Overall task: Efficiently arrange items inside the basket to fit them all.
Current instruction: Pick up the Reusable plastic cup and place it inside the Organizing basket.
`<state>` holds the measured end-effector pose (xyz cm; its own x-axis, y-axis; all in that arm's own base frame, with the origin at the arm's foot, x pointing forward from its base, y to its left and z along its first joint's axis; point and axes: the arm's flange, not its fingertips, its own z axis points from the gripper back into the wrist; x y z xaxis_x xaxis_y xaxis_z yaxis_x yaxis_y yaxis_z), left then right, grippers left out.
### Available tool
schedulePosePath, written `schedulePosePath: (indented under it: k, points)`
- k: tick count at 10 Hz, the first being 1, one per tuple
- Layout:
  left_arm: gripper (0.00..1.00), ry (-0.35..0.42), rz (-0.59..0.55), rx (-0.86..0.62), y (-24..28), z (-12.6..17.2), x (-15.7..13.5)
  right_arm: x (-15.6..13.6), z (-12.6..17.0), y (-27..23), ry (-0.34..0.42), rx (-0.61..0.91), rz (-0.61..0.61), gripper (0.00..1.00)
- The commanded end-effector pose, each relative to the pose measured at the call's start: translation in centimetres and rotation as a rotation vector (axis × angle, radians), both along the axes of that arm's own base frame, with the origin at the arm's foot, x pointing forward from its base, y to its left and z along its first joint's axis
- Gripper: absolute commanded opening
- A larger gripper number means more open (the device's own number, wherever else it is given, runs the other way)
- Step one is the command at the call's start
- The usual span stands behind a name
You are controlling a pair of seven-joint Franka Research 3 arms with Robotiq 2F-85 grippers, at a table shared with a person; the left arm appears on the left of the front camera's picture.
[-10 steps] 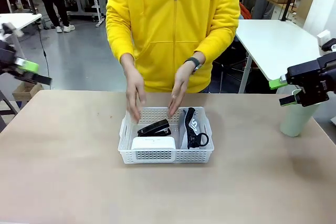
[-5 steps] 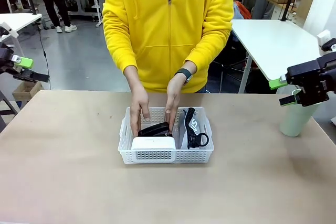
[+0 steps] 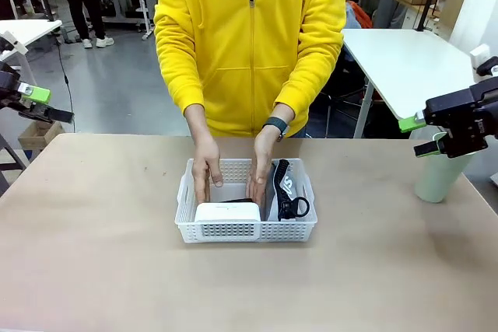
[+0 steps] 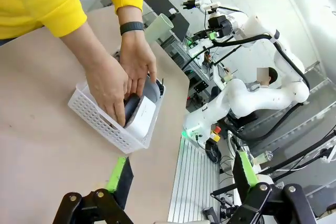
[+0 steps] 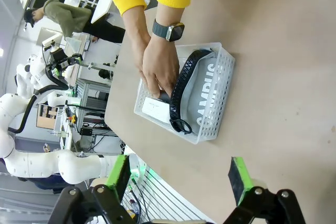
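Three items in white basket (image 3: 246,230) at desk (image 3: 101,270) centre: grey "CAMPUS" pouch (image 5: 207,98) on the right, white device (image 3: 227,212) at near wall, stapler (image 4: 131,103) behind it under person's hands (image 3: 207,170). Green cup (image 3: 440,172) outside, behind right robot hand (image 3: 416,136); it and left robot hand (image 3: 47,104) both wide, empty.

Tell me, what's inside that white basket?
In the basket: a white device at the near side, a grey CAMPUS pouch on edge along the right side, and a dark stapler behind the device, mostly covered by the person's hands. The basket's floor is hidden.
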<state>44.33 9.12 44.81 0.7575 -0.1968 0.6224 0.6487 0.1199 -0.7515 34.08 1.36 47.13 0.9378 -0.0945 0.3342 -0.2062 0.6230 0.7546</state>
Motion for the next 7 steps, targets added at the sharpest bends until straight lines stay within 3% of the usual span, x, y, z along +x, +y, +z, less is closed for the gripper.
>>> schedulePosePath:
  k: [1, 6, 7]
  points:
    - [1.0, 0.0, 0.001, 0.008, -0.07, 0.06, -0.35, 0.17, 0.0, 0.14, -0.023, 0.027, 0.005, 1.0]
    - [1.0, 0.0, 0.001, 0.008, -0.07, 0.06, -0.35, 0.0, 0.0, 0.0, 0.0, 0.0, 0.0, 1.0]
    - [1.0, 0.0, 0.001, 0.008, -0.07, 0.06, -0.35, 0.41, -0.43, -0.62, -0.042, -0.02, 0.061, 1.0]
